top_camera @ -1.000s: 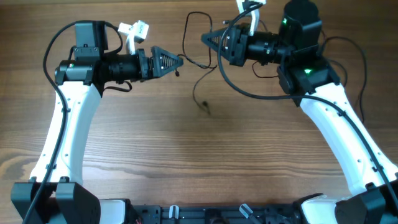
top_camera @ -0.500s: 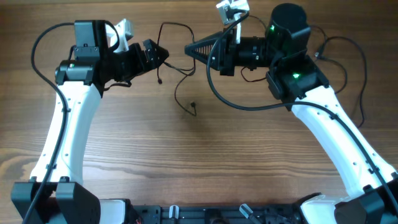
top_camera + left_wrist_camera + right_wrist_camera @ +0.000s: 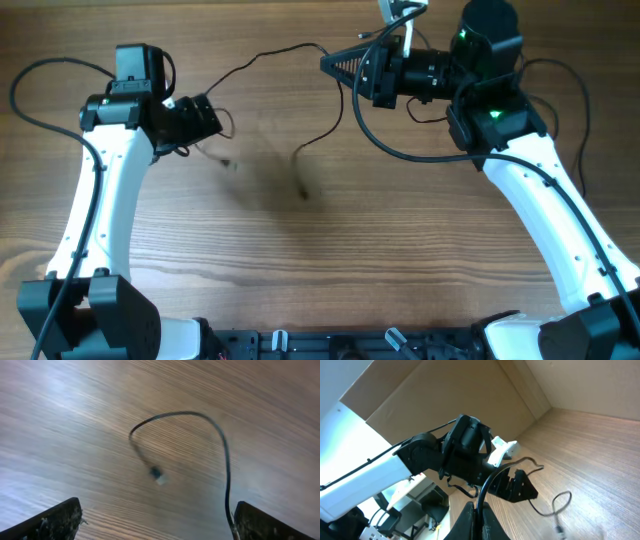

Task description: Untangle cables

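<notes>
The left pincer (image 3: 208, 118), spread wide, has swung back leftward while the right pincer (image 3: 328, 63) keeps pinching the cable (image 3: 228, 480), drawing it longer; untangling looks underway.

cable (image 3: 318, 138) tip smeared, plug (image 3: 156, 475) blurred

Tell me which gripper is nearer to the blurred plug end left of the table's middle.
Left. The left gripper hangs above the plug end, seen between its fingers; the right gripper is far to its right, pinching the cable.
</notes>
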